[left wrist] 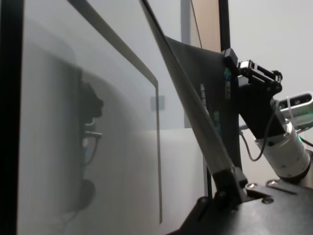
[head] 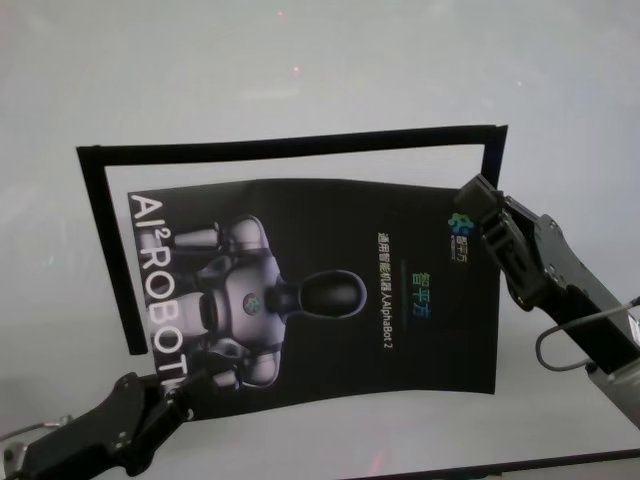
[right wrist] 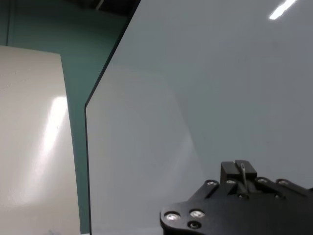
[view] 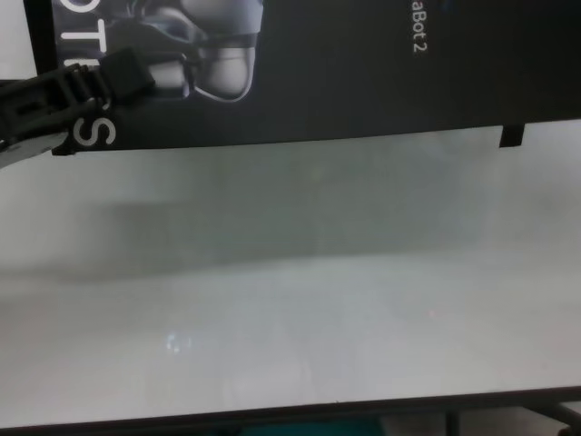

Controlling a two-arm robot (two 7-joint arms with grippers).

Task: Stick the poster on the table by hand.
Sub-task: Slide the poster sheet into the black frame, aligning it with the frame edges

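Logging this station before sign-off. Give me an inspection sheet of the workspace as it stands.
Surface: white-grey table, smooth, thin dark edge.
Job's things: black AlphaBot 2 poster held up off the table, inside a frame of black tape strips.
Clutter: nothing seen.
Grippers: left hand at the poster's near-left corner by the lettering; right hand at its far-right corner by the logo.
Cables: thin loop on the right arm.
Surroundings: teal floor beyond the table edge.
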